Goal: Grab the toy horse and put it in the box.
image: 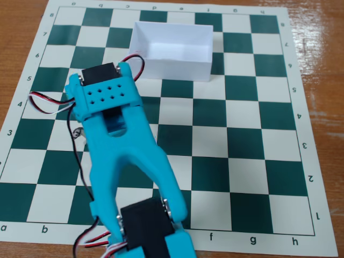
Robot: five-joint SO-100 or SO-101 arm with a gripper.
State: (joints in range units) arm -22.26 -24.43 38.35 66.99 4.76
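The white box (177,67) stands on the chessboard at the top middle, and its inside shows only a bare white floor. My cyan arm reaches up from the bottom edge to the left middle of the board. My gripper (100,86) points down under the wrist block with its black servo, just left of and below the box's near left corner. Its fingers are hidden beneath the block. The toy horse shows only in part beside the arm's left edge.
The green and white chessboard mat (247,145) lies on a brown wooden table (322,80). Red, white and black wires (48,103) loop out to the left of the wrist. The arm's elbow servo (148,226) sits near the bottom edge.
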